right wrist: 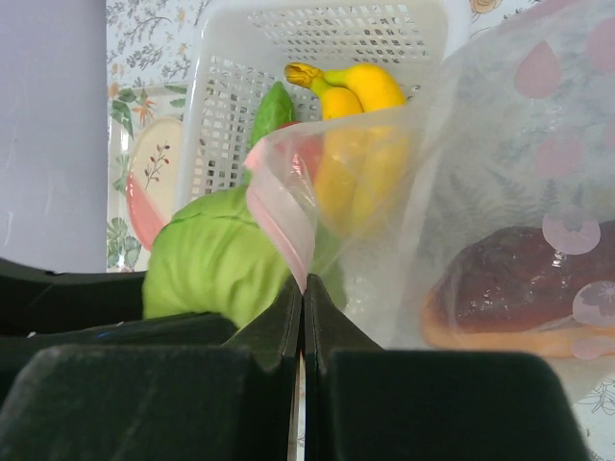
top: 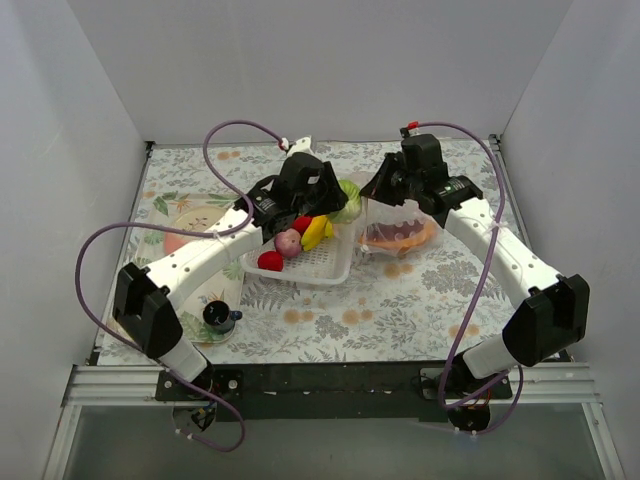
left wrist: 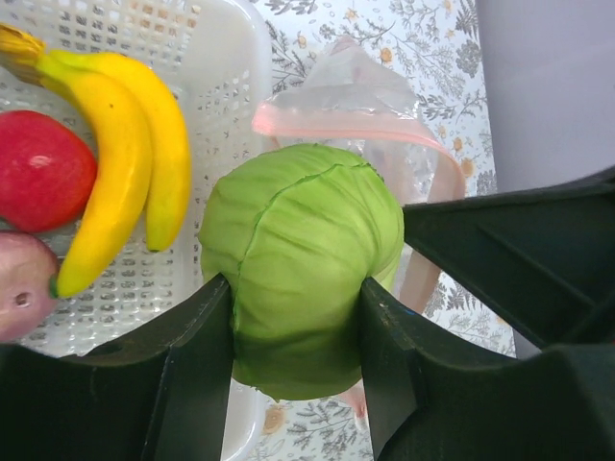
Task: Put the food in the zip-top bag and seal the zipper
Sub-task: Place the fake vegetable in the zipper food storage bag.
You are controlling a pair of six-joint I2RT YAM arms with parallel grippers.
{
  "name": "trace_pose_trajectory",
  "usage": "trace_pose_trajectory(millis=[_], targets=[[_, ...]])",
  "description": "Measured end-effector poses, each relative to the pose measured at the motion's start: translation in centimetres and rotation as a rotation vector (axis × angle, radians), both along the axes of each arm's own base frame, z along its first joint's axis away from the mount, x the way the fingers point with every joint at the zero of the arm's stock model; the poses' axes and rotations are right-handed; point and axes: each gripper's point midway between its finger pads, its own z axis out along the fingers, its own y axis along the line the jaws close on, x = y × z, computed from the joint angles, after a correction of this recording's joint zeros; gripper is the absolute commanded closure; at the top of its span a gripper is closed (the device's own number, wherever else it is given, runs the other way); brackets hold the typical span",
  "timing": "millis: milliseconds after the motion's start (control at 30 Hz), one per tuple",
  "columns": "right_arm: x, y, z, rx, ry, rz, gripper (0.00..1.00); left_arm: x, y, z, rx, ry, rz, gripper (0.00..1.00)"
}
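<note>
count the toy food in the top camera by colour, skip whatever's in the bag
red fruit: 2
yellow bananas: 1 bunch
purple onion: 1
green cabbage: 1, gripped in the left pincer
total: 5

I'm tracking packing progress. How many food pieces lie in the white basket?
5: small red tomato at the near-left corner, purple onion beside it, red apple, banana bunch and long green vegetable behind. The cabbage is in the left gripper. The left arm may hide more.
</note>
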Motion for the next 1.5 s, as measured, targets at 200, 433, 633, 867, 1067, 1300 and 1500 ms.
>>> trace_pose_trajectory(millis=[200, 433, 633, 867, 1067, 1300, 1500], targets=[[0.2, -0.3, 0.4, 0.012, 0.012, -0.038, 0.99, 2.0, -2.7, -2.8, -0.003, 0.051, -0.003, 0.44], [0.7, -0.2, 3.1, 0.040, -0.032, -0.052, 0.99, 1.1, -5.0, -3.3, -0.004, 0.058, -0.053, 0.63], [1.1, -0.5, 5.1, 0.070, -0.057, -0.057, 0.99, 0.6, -5.2, -2.0, -0.033, 0.042, -0.070, 0.17], [1.7, -1.2, 7.5, 0.095, -0.097, -0.071, 0.99, 1.6, -5.9, 0.6, -0.047, -0.008, -0.083, 0.09], [2.7, -3.7, 7.2, 0.107, -0.079, -0.111, 0.99, 1.9, -6.2, 3.3, -0.069, -0.062, -0.095, 0.08], [3.2, -5.8, 7.0, 0.099, -0.059, -0.146, 0.99, 1.5, -5.7, 4.2, -0.063, -0.073, -0.100, 0.17], [3.6, -8.0, 9.7, 0.086, -0.098, -0.191, 0.99, 1.4, -3.6, 6.2, -0.029, -0.121, -0.048, 0.26]])
